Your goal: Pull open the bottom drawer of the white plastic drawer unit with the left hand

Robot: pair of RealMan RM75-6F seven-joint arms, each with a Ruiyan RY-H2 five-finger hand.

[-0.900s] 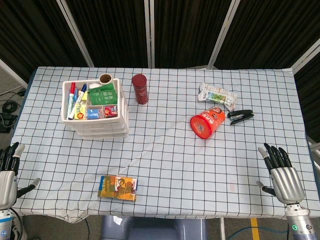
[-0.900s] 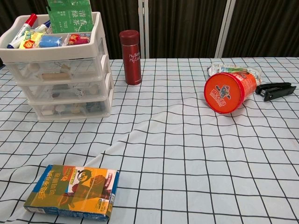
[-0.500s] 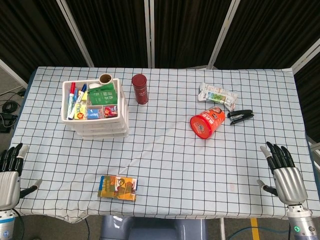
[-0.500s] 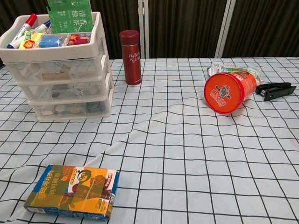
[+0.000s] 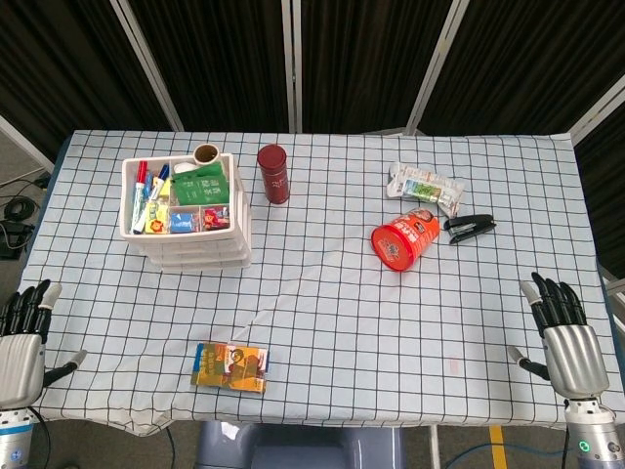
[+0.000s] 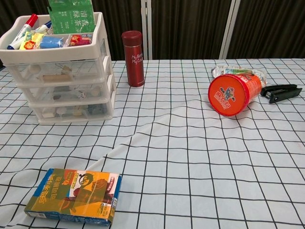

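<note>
On the far left part of the checked table (image 5: 322, 322) we see the white drawer unit (image 5: 190, 234), three clear-fronted drawers stacked under an open top tray (image 6: 52, 50). The tray holds marker pens (image 5: 143, 191) along its left side, a green packet (image 5: 203, 184) standing toward the back, a small brown-rimmed cup (image 5: 206, 153) at the rear, and small colourful items in the front compartments. Through the drawer fronts we make out small objects, too blurred to name. The bottom drawer (image 6: 76, 111) sits flush with the two above it, closed. The drawer fronts face the near edge of the table, toward the robot, and the unit's long side runs left to right across the table.

Just right of the unit stands an upright dark red flask (image 5: 272, 174). Farther right an orange snack tub (image 5: 403, 240) lies on its side, its round end turned toward the near edge, with a wrapped packet (image 5: 426, 186) behind it and a black stapler (image 5: 470, 227) beside it. A flat snack box (image 5: 229, 366) lies near the front edge.

The left hand (image 5: 21, 342) hangs at the table's near left corner, fingers spread, holding nothing, well apart from the unit. The right hand (image 5: 566, 342) hangs at the near right corner, likewise released and bare. Neither hand shows in the chest view.
</note>
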